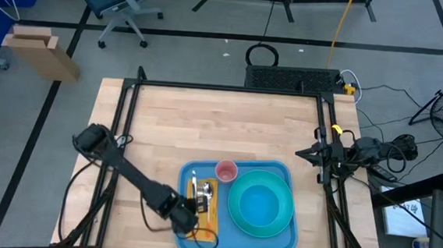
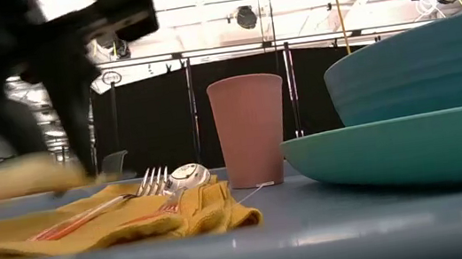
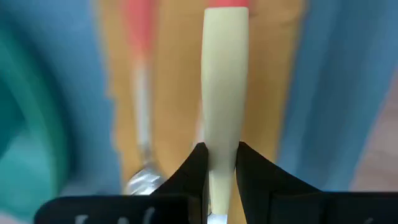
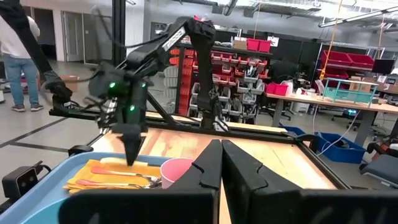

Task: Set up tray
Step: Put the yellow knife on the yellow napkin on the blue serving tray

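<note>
The blue tray (image 1: pixel 282 172) lies at the table's near edge. On it are a yellow napkin (image 1: pixel 204 210), a pink cup (image 1: pixel 226 171) and a teal bowl on a teal plate (image 1: pixel 261 205). In the low view a fork (image 2: pixel 153 183) and a spoon (image 2: pixel 188 175) lie on the napkin (image 2: pixel 135 218). My left gripper (image 1: pixel 190 218) stands over the napkin's near part, pointing down and shut on a cream-handled utensil (image 3: pixel 225 81). My right gripper (image 4: pixel 221 163) is shut and waits at the table's right edge (image 1: pixel 318 156). My left gripper pinches the utensil's cream handle (image 3: pixel 222 146) between its two fingers (image 3: pixel 198 169), coming from above and pointing down, with the fingers across the handle. The handle runs on over the yellow napkin, cream to its end (image 3: pixel 227 4). Whether it rests on the napkin I cannot tell.
A second utensil with a red handle (image 3: pixel 138 43) lies next to the held one on the napkin. The cup stands just beyond the napkin's far end. Bare wooden table (image 1: pixel 221 124) stretches beyond the tray. A person (image 4: pixel 15 56) stands in the room behind.
</note>
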Robot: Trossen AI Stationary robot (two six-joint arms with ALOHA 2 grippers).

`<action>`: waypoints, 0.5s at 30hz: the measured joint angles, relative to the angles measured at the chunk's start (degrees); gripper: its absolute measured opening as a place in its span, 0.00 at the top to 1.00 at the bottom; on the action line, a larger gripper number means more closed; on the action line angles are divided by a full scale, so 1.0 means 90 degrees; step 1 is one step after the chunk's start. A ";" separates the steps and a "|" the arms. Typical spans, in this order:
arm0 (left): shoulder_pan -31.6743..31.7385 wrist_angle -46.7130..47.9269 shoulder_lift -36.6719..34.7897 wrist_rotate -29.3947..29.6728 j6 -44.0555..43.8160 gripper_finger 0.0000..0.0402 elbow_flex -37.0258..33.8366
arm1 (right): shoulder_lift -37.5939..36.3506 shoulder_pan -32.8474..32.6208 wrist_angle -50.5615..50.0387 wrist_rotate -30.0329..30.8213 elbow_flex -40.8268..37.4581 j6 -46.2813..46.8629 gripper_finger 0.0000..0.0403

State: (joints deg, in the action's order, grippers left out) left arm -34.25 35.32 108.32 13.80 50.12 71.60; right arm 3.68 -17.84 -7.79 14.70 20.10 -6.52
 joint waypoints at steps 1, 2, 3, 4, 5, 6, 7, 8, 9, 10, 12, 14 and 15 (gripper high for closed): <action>-0.0099 0.0017 0.0122 0.0077 -0.0014 0.86 0.0038 | 0.0000 -0.0001 0.0000 0.0000 0.0000 0.0001 1.00; -0.0200 0.0073 0.0206 0.0185 -0.0015 0.86 0.0065 | 0.0000 -0.0001 0.0001 0.0000 0.0000 0.0034 1.00; -0.0284 0.0120 0.0272 0.0259 -0.0018 0.86 0.0100 | 0.0000 0.0000 0.0015 0.0000 0.0000 0.0123 1.00; -0.0356 0.0156 0.0331 0.0273 -0.0048 0.86 0.0147 | 0.0000 -0.0001 0.0035 0.0000 0.0000 0.0199 1.00; -0.0421 0.0169 0.0377 0.0246 -0.0101 0.86 0.0196 | 0.0000 -0.0001 0.0041 0.0000 0.0000 0.0254 1.00; -0.0470 0.0165 0.0408 0.0186 -0.0145 0.86 0.0209 | 0.0000 0.0001 0.0035 0.0000 0.0000 0.0295 1.00; -0.0519 0.0158 0.0455 0.0116 -0.0173 0.86 0.0210 | 0.0000 -0.0001 0.0032 0.0000 0.0000 0.0308 1.00; -0.0552 0.0123 0.0512 0.0074 -0.0179 0.86 0.0211 | 0.0000 -0.0001 0.0032 0.0000 0.0000 0.0312 1.00; -0.0555 0.0088 0.0565 0.0055 -0.0183 0.86 0.0224 | 0.0000 -0.0001 0.0032 0.0000 0.0000 0.0312 1.00; -0.0555 0.0087 0.0593 0.0044 -0.0181 0.86 0.0230 | 0.0000 -0.0001 0.0032 0.0002 0.0000 0.0312 1.00; -0.0552 0.0088 0.0595 -0.0002 -0.0181 0.86 0.0232 | 0.0000 -0.0001 0.0032 0.0002 0.0000 0.0310 1.00; -0.0502 0.0041 0.0597 -0.0026 -0.0244 0.86 0.0232 | 0.0000 -0.0001 0.0032 0.0002 0.0000 0.0310 1.00; -0.0470 0.0005 0.0597 -0.0026 -0.0333 0.86 0.0228 | 0.0000 -0.0001 0.0032 0.0002 0.0000 0.0312 1.00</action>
State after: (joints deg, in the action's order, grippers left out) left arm -38.48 35.36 113.69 13.57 47.13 73.65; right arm 3.68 -17.85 -7.51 14.72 20.10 -3.70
